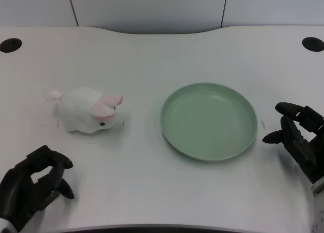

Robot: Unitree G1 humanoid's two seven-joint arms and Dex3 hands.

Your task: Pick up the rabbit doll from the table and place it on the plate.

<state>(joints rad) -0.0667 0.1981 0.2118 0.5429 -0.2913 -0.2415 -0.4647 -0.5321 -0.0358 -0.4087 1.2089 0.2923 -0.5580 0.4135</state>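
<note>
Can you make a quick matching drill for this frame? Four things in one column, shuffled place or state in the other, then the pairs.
Things:
1. rabbit doll
2. plate
3. left hand
4. cable hole

Descriptions:
A. green, nothing on it, right of centre
B. far right corner of the table
C. white with pink ears, lying on the table left of centre
D. near left edge, fingers curled, holding nothing

Pairs: 1-C, 2-A, 3-D, 4-B
</note>
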